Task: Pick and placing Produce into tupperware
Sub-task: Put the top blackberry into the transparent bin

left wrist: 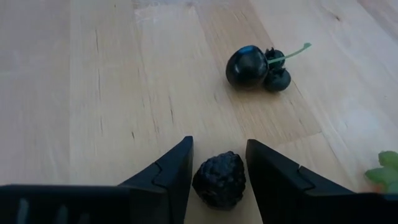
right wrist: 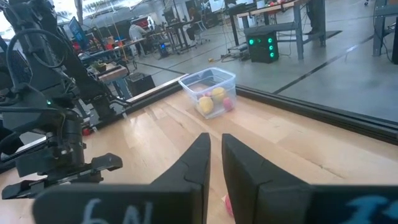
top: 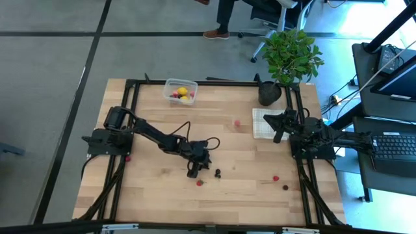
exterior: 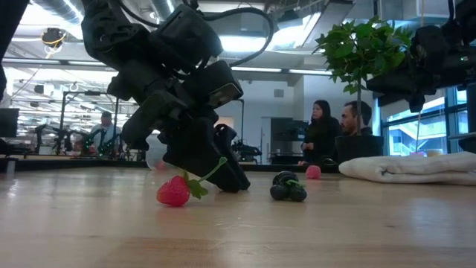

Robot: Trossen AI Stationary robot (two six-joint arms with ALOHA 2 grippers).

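My left gripper (left wrist: 219,146) stands at the table's middle (top: 194,171), its fingers down at the wood and open around a bumpy black berry (left wrist: 219,179). A dark berry cluster with a green stem (left wrist: 255,65) lies just beyond it (top: 217,173). A red strawberry (exterior: 173,192) lies beside the fingers on the near side (top: 199,182). The clear tub (top: 168,86) sits at the far edge, holding yellow and red pieces (right wrist: 211,99). My right gripper (right wrist: 216,140) waits, shut, over the white cloth (top: 261,125). My left gripper has the black berry between its two fingers (left wrist: 177,168), one on each side of the berry's body (left wrist: 205,180). The fingers come from above, slanting down. Whether the berry rests on the wood or is just clear of it I cannot tell.
A pink berry (top: 237,122) lies left of the cloth. A red one (top: 275,177) and a dark one (top: 285,187) lie near the right front. A black plant pot (top: 270,94) stands at the far right corner. People sit beyond the table (exterior: 335,130).
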